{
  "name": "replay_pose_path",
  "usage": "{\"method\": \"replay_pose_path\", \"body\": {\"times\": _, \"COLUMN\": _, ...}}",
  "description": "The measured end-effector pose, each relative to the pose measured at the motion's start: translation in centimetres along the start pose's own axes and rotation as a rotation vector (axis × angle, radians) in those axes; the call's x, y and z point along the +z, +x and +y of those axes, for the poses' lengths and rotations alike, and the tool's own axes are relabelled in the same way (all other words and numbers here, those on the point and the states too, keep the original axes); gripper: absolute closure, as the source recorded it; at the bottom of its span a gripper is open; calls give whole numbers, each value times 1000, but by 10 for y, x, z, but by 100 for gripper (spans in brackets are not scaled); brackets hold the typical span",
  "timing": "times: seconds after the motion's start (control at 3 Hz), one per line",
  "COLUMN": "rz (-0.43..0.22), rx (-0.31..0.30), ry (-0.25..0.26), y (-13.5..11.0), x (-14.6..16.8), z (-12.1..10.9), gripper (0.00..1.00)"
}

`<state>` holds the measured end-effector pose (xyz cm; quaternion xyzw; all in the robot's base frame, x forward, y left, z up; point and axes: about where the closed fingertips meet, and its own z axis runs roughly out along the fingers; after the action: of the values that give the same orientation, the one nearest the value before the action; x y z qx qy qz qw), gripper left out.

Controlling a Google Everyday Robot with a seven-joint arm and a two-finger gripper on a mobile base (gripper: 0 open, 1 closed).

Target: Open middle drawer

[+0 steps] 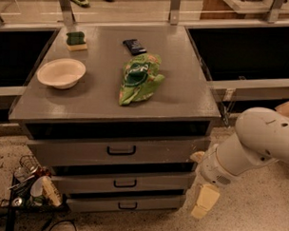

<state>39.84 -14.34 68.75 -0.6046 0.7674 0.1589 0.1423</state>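
Jaws hang low, nothing in them; they are fully parted. Left of them in view sits the shut middle drawer (154, 183). I judge it rigid and light-sliding, best hooked at its black loop handle (125, 183).

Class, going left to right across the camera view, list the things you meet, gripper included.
Round white bowl → crumpled green snack bag → cream robot gripper, low, just right of the grey middle drawer.
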Motion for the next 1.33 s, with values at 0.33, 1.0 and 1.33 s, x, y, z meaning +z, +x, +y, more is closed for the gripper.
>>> {"method": "replay_pose_path", "body": {"times": 0.33, "rz": -3, "rx": -22, "ry": -54, "y": 0, "x": 25, "z": 5, "gripper": 0}}
{"method": "replay_pose_path", "body": {"times": 1.0, "rz": 22, "rx": 8, "ry": -12, "y": 0, "x": 33, "z": 4, "gripper": 0}}
{"method": "replay_pose_path", "body": {"times": 1.33, "rz": 20, "rx": 58, "ry": 41, "y": 3, "x": 45, "z": -1, "gripper": 0}}
